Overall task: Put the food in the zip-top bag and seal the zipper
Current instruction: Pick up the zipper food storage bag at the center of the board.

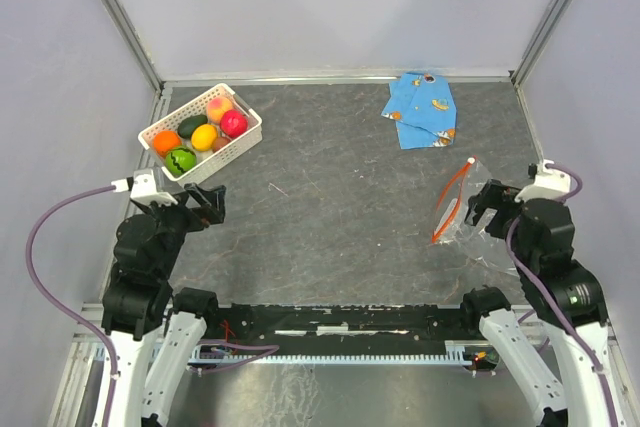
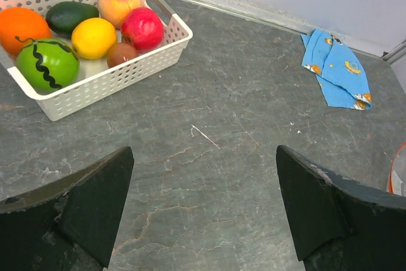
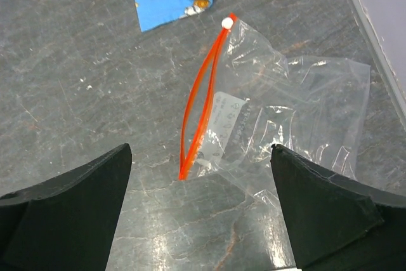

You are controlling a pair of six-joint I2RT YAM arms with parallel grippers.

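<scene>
At the right side of the table (image 1: 330,207), right gripper (image 3: 200,160): jaws spread wide, released, grasping nothing. Zip-top bag (image 3: 285,106) lies flat on the table well below the two fingers. Neither finger touches the plastic.

Zipper (image 3: 202,93): red-orange strip on the bag's left edge, running away from the gripper. Its two tracks are bowed apart, so the mouth stands slightly open. White slider (image 3: 227,23) sits at the far end. In the top view the bag (image 1: 458,222) lies below the raised right gripper (image 1: 480,209), with the zipper (image 1: 452,202) facing the table's centre.

Left gripper (image 2: 203,182): jaws equally wide, released, over bare table, touching nothing.

Food, all in a white lattice basket (image 2: 108,84) ahead and to the left of the left gripper, near but apart from it:
- orange fruit (image 2: 22,26)
- dark green fruit (image 2: 70,16)
- yellow fruit (image 2: 93,37)
- red fruit (image 2: 142,28)
- peach-pink fruit (image 2: 118,4)
- striped green fruit (image 2: 47,65), nearest corner
- small brown piece (image 2: 120,54), low between the yellow and red

Basket and bag are well apart, at opposite sides of the table.

Other items: blue patterned cloth (image 1: 422,110), folded, at the far right, beyond the bag and clear of it. Thin pale sliver (image 2: 204,136) on the table between the left jaws and the cloth.
</scene>
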